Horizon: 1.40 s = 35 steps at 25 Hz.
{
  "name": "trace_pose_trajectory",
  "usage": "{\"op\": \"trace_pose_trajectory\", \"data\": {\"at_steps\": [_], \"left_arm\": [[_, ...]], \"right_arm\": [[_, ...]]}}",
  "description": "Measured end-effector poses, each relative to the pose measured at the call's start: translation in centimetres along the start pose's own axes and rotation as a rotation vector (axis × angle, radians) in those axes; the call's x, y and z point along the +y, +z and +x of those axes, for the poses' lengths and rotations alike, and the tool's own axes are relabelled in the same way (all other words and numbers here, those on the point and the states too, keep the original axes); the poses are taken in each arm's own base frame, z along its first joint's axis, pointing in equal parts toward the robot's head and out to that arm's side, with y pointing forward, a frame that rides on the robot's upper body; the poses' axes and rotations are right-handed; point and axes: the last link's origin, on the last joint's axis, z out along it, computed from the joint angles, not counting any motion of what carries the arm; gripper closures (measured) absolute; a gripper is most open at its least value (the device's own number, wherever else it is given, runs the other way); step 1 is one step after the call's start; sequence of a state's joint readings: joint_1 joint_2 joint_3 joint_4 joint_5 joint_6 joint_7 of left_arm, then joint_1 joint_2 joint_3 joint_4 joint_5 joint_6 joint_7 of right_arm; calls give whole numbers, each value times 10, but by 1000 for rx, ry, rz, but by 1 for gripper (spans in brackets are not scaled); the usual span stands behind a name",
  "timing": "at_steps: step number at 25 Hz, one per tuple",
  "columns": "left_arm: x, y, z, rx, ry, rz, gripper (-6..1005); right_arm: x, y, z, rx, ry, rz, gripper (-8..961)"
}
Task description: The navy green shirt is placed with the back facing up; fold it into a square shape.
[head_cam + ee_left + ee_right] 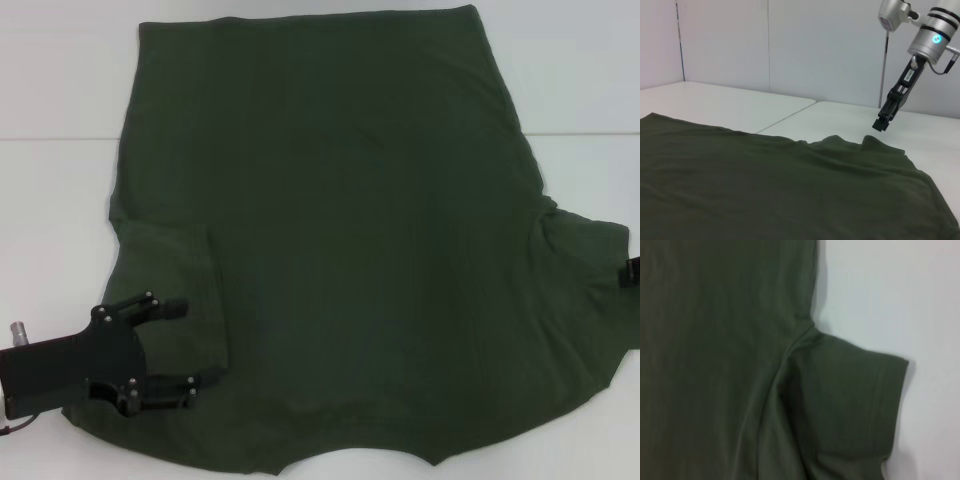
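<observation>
My big dark olive-green cotton T-shirt (350, 260) lies spread back-up across the white table (60, 200), collar end near me, hem at the far side. On my left, the short sleeve (170, 300) already lies folded in over the body, and my black left gripper (175, 345) sits right over that folded sleeve, fingers spread apart, nothing pinched between them. On my right, the other short sleeve (850, 405) lies out flat on the table, a little rumpled at the armpit; my right gripper (880, 124) hangs just above its outer edge, barely peeking in at the head view's margin (630, 272), and I can't tell whether its fingers are open or closed. So I judge I'm in the sleeve-tucking step, one side in, one to go. Next I'd want the right gripper down on that sleeve cuff, a clean pinch of the top layer only, then a sweep inward to match the left, before the lengthwise folds that square it up.
</observation>
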<state>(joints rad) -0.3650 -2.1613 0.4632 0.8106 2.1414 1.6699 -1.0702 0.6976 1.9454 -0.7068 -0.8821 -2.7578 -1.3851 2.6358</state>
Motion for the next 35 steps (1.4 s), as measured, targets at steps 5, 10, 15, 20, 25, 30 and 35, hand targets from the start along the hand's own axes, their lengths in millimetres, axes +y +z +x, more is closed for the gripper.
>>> {"op": "trace_pose_trajectory", "data": {"at_steps": [5, 10, 15, 20, 25, 30, 35], "left_arm": [[0, 0, 0, 0, -2, 0, 79], [0, 1, -1, 1, -8, 1, 78], [-1, 2, -2, -5, -7, 10, 78], [-1, 2, -2, -5, -7, 11, 78], [-2, 1, -2, -7, -8, 14, 78], [-2, 2, -3, -12, -9, 18, 78], [-2, 2, -4, -12, -10, 17, 78]], "right_arm": [[1, 6, -1, -2, -20, 12, 88], [2, 12, -2, -4, -26, 15, 88], [4, 16, -2, -6, -33, 12, 89], [6, 22, 0, -7, -28, 6, 88], [7, 25, 2, -5, -4, -23, 88], [7, 26, 3, -9, 13, -42, 88], [5, 26, 4, 0, -2, -26, 88]]}}
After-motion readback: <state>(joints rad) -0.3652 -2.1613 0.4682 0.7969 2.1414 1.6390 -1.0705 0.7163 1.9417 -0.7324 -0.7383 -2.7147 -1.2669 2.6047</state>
